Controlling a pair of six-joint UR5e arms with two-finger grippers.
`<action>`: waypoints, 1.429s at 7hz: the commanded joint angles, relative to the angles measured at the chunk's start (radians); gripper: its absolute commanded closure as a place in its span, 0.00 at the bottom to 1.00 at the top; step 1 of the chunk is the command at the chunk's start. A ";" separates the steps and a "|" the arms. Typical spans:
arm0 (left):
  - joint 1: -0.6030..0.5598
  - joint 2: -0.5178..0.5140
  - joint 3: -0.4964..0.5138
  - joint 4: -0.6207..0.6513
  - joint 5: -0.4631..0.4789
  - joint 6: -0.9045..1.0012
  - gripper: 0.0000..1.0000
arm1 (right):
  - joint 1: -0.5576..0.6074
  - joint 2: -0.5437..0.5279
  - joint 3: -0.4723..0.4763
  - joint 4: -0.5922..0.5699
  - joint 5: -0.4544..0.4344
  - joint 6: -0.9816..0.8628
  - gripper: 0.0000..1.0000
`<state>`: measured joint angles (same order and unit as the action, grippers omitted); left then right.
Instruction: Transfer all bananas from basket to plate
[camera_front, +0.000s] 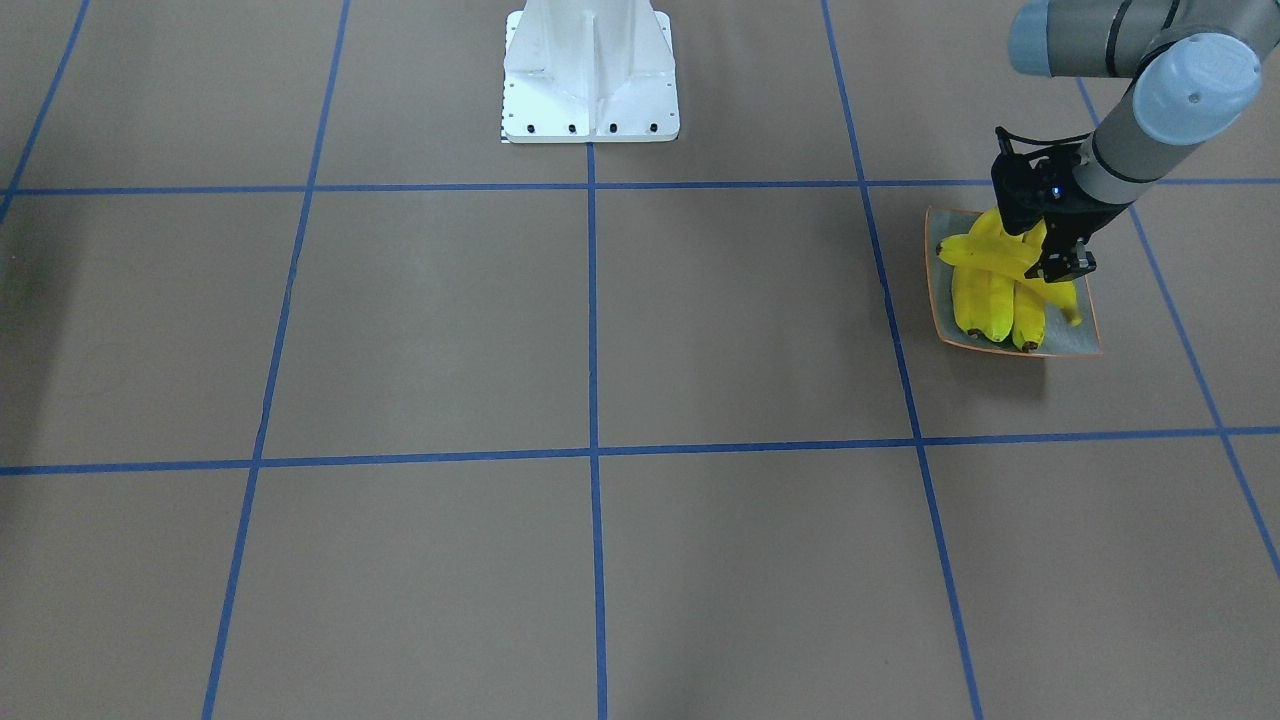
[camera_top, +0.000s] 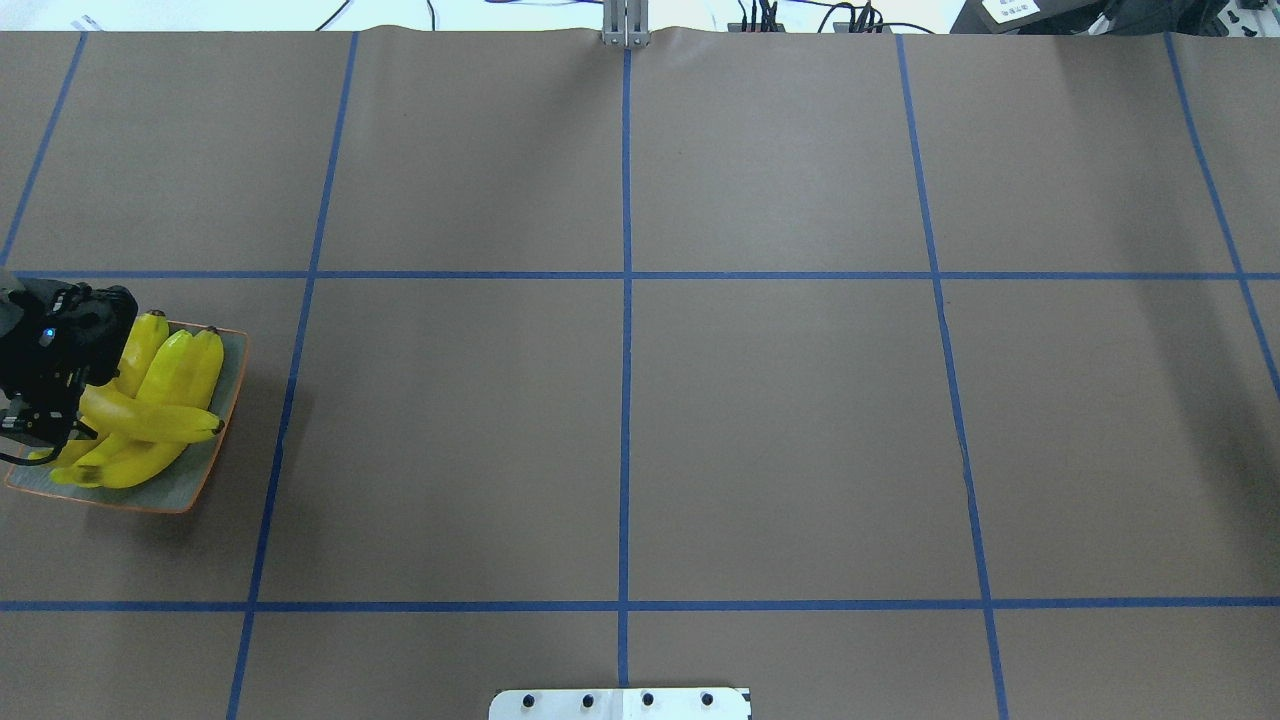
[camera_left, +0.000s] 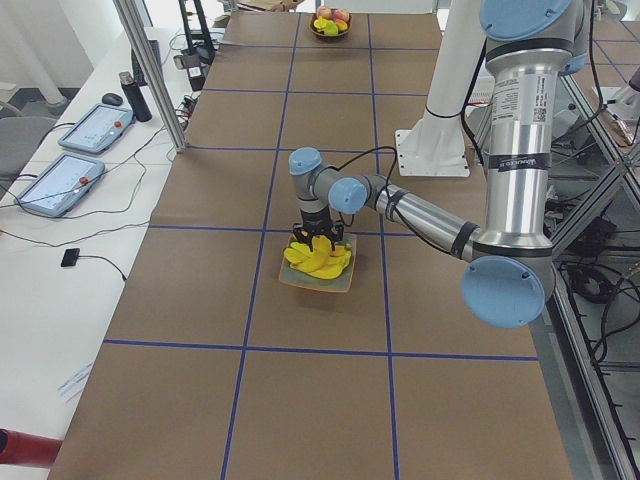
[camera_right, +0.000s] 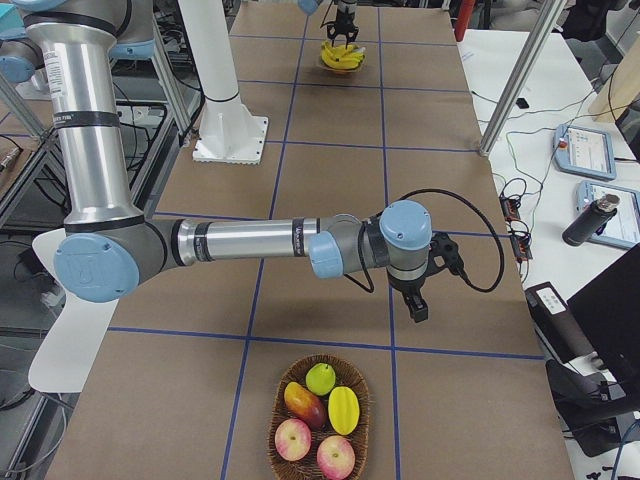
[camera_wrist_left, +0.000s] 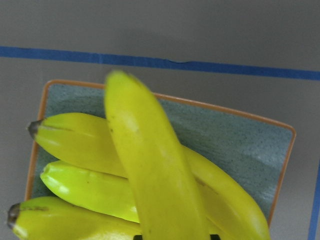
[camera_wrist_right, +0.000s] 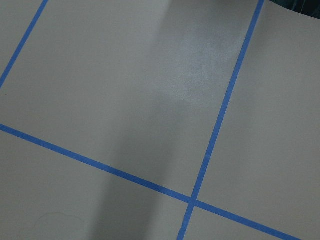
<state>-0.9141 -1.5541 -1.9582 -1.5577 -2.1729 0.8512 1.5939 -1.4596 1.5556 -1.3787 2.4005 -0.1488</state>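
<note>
Several yellow bananas (camera_front: 990, 305) lie side by side on the grey-blue plate (camera_front: 1078, 341) with an orange rim, at the table's left end. One more banana (camera_top: 150, 422) lies crosswise on top of them. My left gripper (camera_top: 40, 425) sits over the plate's outer edge, opening at that top banana's end (camera_wrist_left: 150, 170). In the left wrist view its dark fingers only just show at the bottom, on either side of the banana. The basket (camera_right: 280, 455) at the table's other end holds apples and other fruit, with no banana showing. My right gripper (camera_right: 418, 305) hovers near the basket; I cannot tell its state.
Blue tape lines (camera_top: 625, 300) divide the brown table into squares. The white robot base (camera_front: 590, 75) stands at the table's middle edge. Tablets and cables (camera_left: 85, 150) lie on a side desk beyond the table.
</note>
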 joint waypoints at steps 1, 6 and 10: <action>0.000 0.008 0.004 -0.013 -0.001 0.023 0.01 | 0.005 -0.007 0.001 0.001 0.002 0.000 0.00; -0.311 -0.058 0.005 -0.012 -0.147 -0.886 0.01 | 0.021 -0.033 0.000 -0.043 0.008 0.003 0.00; -0.644 0.084 0.134 -0.013 -0.100 -0.891 0.00 | 0.081 -0.051 0.008 -0.178 -0.094 -0.017 0.00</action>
<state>-1.4479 -1.4998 -1.8781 -1.5681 -2.2708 -0.0397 1.6613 -1.4897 1.5646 -1.5475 2.3506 -0.1526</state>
